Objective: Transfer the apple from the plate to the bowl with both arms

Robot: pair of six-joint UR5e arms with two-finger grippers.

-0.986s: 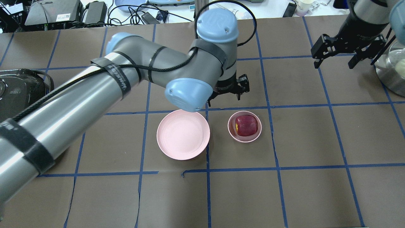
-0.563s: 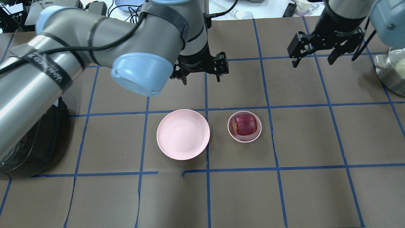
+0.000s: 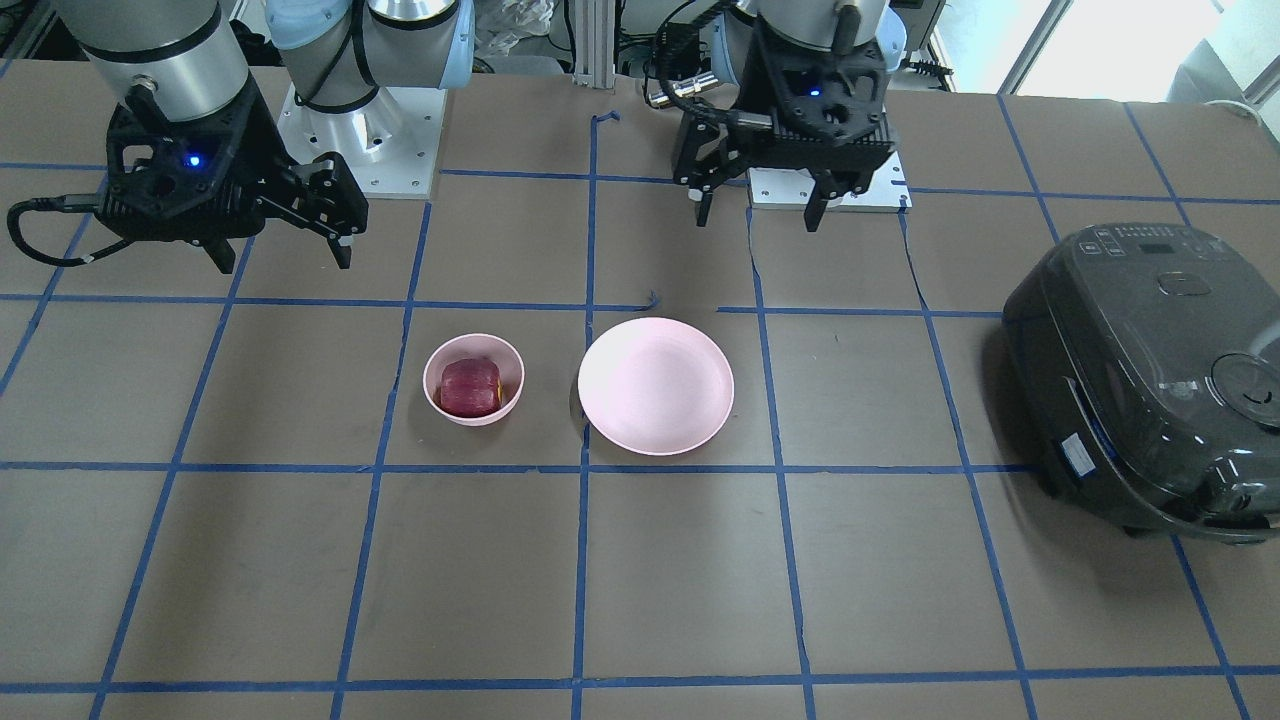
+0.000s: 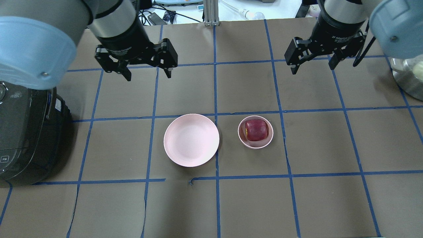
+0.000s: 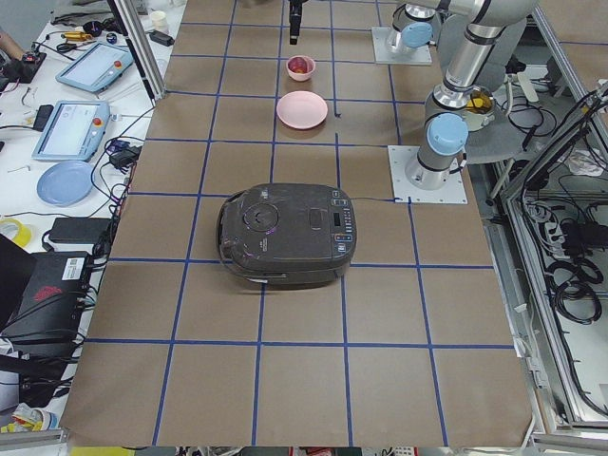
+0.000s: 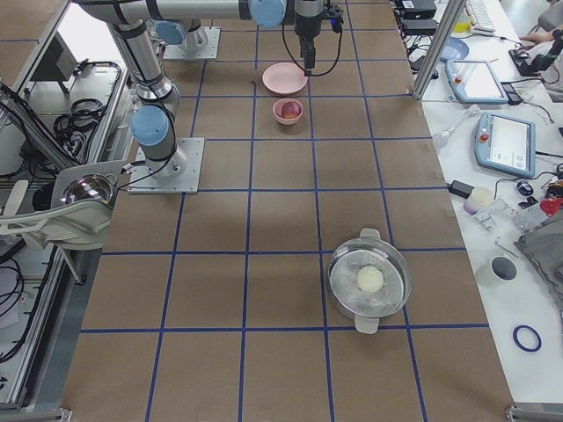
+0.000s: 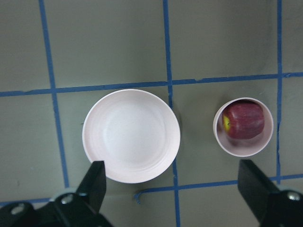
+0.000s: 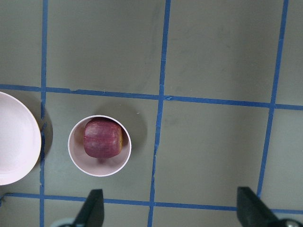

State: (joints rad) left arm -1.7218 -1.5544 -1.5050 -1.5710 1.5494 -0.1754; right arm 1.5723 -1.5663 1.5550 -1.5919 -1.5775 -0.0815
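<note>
Overhead exterior shows you the apple [image 4: 256, 130] in the bowl [image 4: 255, 146], so the left gripper [image 4: 148, 75] and right gripper [image 4: 312, 67] hang spread wide, holding nothing.

Brown paper-covered table [image 4: 330, 205] with blue tape grid [image 4: 314, 110], cluttered white workbench [image 6: 479, 299] alongside, aluminium frame post [image 4: 208, 13]

Surface [image 4: 317, 205]: looked like matt brown paper sheeting, torn slightly at some seams.
Grid tape [image 4: 215, 82]: was blue, with a faint sheen.
Plate [image 4: 191, 140]: looked like smooth, matt pink plastic.
Bowl [image 4: 241, 138]: had the same smooth matt finish.
Apple [image 4: 256, 130]: showed dull, mottled red skin.
Cooker [image 4: 23, 142]: had a glossy dark plastic shell.
Left end effector [image 4: 148, 77], right end effector [image 4: 312, 69]: were matt black.
Pot [image 6: 339, 299]: was shiny bare metal.
</note>
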